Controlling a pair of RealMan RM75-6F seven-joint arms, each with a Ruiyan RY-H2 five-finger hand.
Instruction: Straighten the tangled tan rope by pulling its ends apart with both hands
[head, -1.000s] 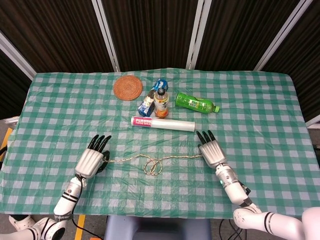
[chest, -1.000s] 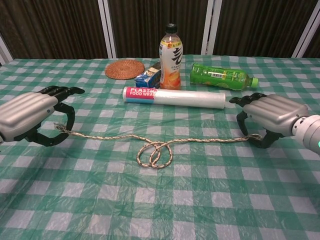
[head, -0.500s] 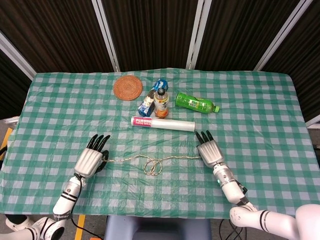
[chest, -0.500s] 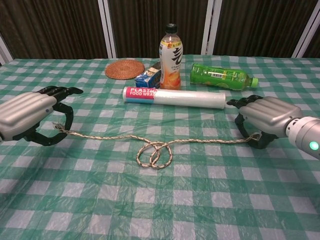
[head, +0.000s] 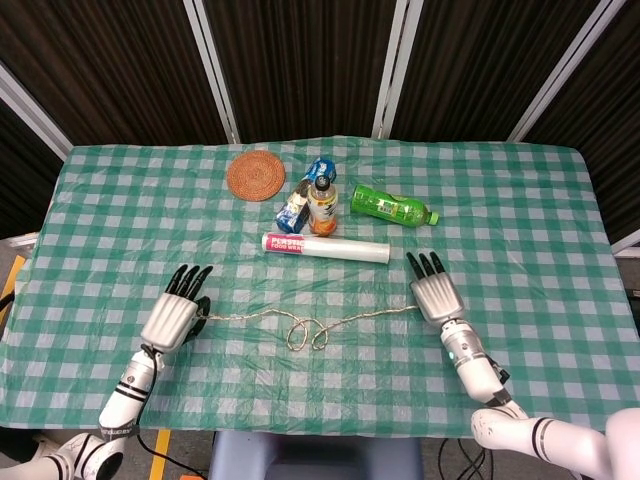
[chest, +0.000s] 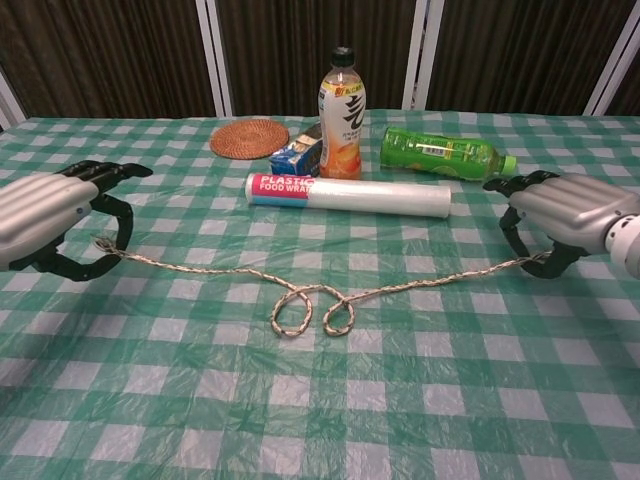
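From chest view, rope (chest: 310, 300) loops apart

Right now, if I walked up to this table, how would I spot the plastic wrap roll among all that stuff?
Start at the green checked tablecloth and find the cluster near its middle. In front of the upright orange drink bottle lies the plastic wrap roll, lengthwise across the table, behind the tan rope. It is the only long clear tube, pink-labelled at one end.

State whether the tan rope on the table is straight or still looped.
Still looped: the rope forms two small loops at its middle, between the left hand and right hand.
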